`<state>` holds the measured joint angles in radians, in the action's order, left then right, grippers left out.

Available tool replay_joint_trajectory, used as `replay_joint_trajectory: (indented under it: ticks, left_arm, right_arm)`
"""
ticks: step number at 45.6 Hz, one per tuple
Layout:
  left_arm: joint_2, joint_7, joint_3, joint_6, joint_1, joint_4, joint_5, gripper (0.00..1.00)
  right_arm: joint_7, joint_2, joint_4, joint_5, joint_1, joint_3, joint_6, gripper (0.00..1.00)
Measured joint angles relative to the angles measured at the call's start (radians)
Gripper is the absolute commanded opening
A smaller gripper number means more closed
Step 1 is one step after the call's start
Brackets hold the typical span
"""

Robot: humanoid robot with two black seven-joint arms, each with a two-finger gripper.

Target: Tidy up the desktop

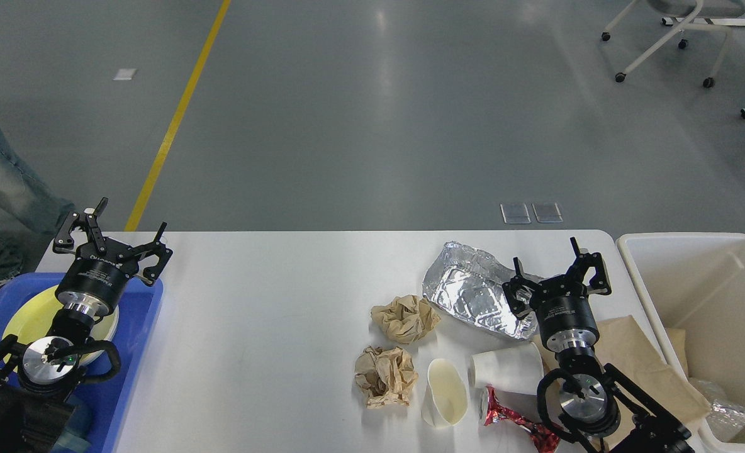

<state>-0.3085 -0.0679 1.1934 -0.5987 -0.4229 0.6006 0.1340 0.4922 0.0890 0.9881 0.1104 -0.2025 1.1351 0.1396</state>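
1. Desktop (272,302): a white surface filling the head view's lower half, blue tray (140,352) at left, beige bin (693,277) at right.
2. Left claw (113,234) spread, empty, above the tray's yellow plate (23,314).
3. Right claw (558,267) spread, empty, over crumpled foil (467,292).

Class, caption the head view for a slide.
Two open grippers, left and right, hover over a desktop littered with paper, cups and foil.
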Motion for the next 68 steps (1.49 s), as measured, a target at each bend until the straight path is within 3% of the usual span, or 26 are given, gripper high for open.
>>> replay_joint_trajectory:
  ticks: [9, 41, 45, 48, 52, 68]
  left_arm:
    - [0.026, -0.046, -0.006, -0.031, 0.006, -0.004, -0.032, 0.96]
    - [0.066, -0.057, -0.009, -0.123, -0.042, -0.113, -0.031, 0.96]
    - [0.069, -0.085, -0.009, -0.135, -0.037, -0.114, -0.040, 0.96]
    - [0.070, -0.135, -0.013, -0.148, -0.034, -0.114, -0.071, 0.96]
    - [0.070, -0.171, -0.015, -0.154, -0.033, -0.115, -0.101, 0.96]
    - [0.069, -0.188, -0.016, -0.155, -0.036, -0.118, -0.105, 0.96]
  right_arm:
    - [0.000, 0.000, -0.001, 0.000, -0.001, 0.000, 0.000, 1.00]
    - [0.000, 0.000, -0.002, 0.000, -0.002, 0.000, 0.000, 1.00]
    - [0.000, 0.000, -0.002, 0.000, -0.002, 0.000, 0.000, 1.00]
    - [0.000, 0.000, -0.002, 0.000, -0.001, 0.000, 0.000, 1.00]
    - [0.000, 0.000, -0.001, 0.000, 0.000, 0.000, 0.000, 1.00]
    - [0.000, 0.000, 0.001, 0.000, 0.000, 0.000, 0.000, 1.00]
